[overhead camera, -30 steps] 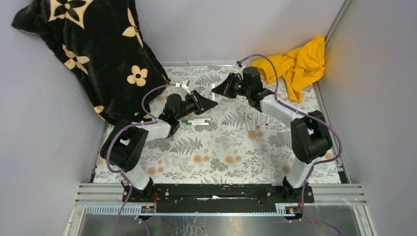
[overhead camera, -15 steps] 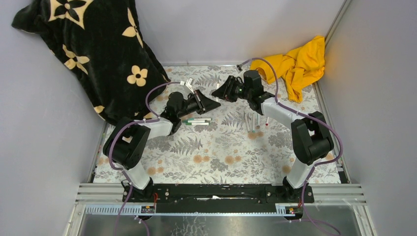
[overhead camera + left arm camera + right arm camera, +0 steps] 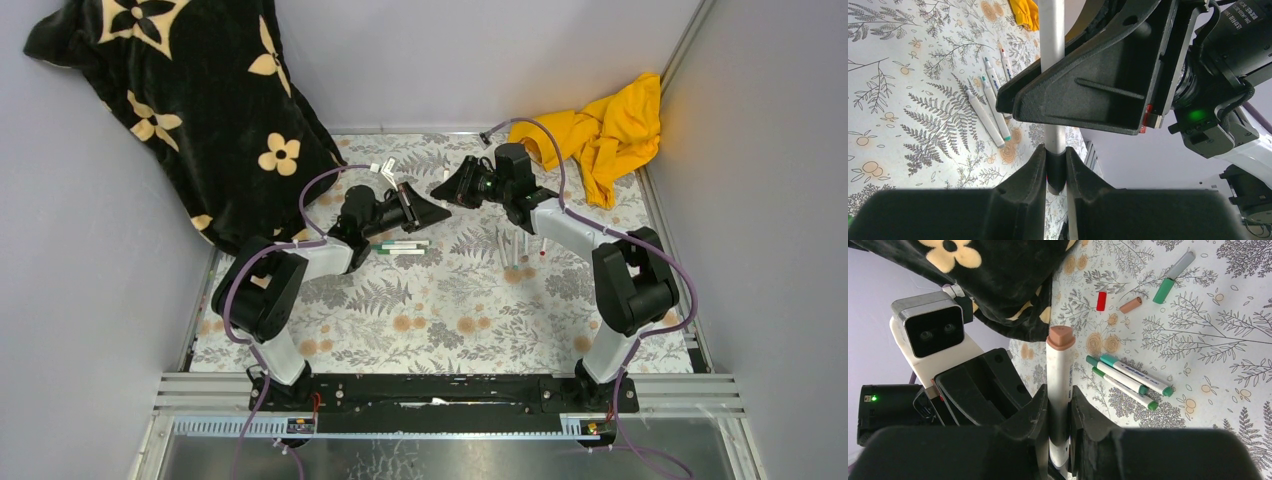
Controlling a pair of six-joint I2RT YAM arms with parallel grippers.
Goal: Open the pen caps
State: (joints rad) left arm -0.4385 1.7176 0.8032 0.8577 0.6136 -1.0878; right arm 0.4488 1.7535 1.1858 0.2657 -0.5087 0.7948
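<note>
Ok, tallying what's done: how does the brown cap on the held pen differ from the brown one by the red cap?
The held cap sits on its pen; the loose brown cap is off any pen. The held cap is raised above the table; the loose one lies flat beside the red cap. Both are brownish.

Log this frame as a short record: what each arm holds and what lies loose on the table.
held item: one white pen, shared by both arms above the table
left gripper: fingers shut on the pen's dark end
right gripper: fingers shut on the barrel
free end: brownish cap on
loose caps: red cap and tan cap, on the floral mat
other pens: three green-ended pens, side by side
</note>
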